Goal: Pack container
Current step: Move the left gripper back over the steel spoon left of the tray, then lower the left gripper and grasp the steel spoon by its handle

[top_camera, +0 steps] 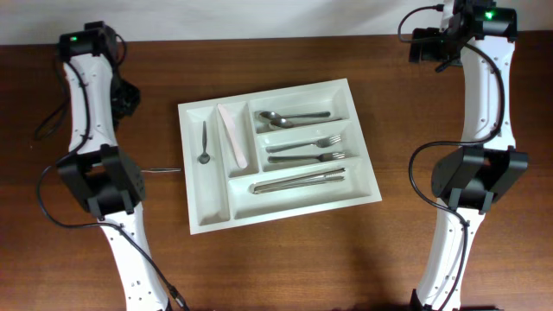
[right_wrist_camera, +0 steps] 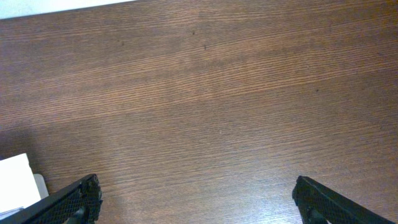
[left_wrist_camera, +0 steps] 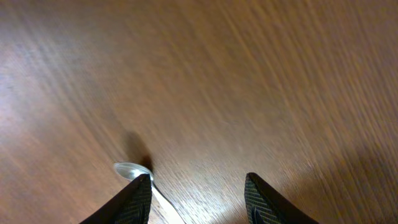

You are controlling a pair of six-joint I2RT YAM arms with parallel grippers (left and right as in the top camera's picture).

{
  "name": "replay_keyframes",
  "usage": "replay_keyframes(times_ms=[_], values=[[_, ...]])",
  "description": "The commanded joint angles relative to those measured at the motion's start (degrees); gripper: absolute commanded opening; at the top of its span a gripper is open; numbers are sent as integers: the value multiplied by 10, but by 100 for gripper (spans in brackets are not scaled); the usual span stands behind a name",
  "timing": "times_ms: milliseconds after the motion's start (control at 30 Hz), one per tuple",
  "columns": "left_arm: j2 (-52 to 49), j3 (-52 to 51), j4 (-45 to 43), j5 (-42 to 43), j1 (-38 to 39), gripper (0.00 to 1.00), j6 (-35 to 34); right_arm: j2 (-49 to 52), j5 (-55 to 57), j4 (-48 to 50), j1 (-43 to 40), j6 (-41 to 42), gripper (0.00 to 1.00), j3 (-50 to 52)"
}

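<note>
The container (top_camera: pixel 207 199) lay mid-desk between the two arms. Its raised left wall was the nearest hazard: a utensil brought in low from that side could catch the rim and shove the tray askew, or drop into the wrong slot. Just left of it a loose utensil (top_camera: pixel 166 170), probably a small spoon, lay flat on the desk (top_camera: pixel 285 259). Being so slim and low, it could skid or flip away if the pads closed off-centre. The left tool (left_wrist_camera: pixel 196 190) stood over it with fingers apart, clamped on nothing. The right tool (right_wrist_camera: pixel 199 202) hung fully spread over bare wood, empty. The container looked white, glossy and rigid. Its narrow compartments held a teaspoon (top_camera: pixel 204 142) and a white piece (top_camera: pixel 233 136), its long ones spoons (top_camera: pixel 289 118), forks (top_camera: pixel 307 149) and knives (top_camera: pixel 298 181).
</note>
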State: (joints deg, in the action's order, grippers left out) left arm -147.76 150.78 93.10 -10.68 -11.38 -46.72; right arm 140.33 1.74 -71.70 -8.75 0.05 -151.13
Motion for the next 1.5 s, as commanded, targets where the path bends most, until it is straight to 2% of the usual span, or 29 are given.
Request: replay_keyframes(times_ms=[0,333,467,600,700,867,967,1067,1200,1467], values=[[3,10,10,-12,-7,49,-21,-3,9,1,1,5,99,-8],[20,10,28,-7,-10,50,-21,-3,9,1,1,5,99,-8],[69,-14,0,-7,-11,51,-61,-3,9,1,1,5,99,-8],[139,-100,-70,-7,-10,60,-130,-3,9,1,1,5,99,-8],[200,-226,-140,-7,-7,68,-178,-3,9,1,1,5,99,-8],[221,-372,-208,34,-7,68,-189,-3,9,1,1,5,99,-8],[221,-440,-231,68,-8,68,-229,-3,9,1,1,5,99,-8],[221,-485,-242,71,-8,69,-256,-3,9,1,1,5,99,-8],[221,-516,-268,71,-11,69,-257,-3,9,1,1,5,99,-8],[221,-522,-269,70,-16,68,-240,-3,9,1,1,5,99,-8]])
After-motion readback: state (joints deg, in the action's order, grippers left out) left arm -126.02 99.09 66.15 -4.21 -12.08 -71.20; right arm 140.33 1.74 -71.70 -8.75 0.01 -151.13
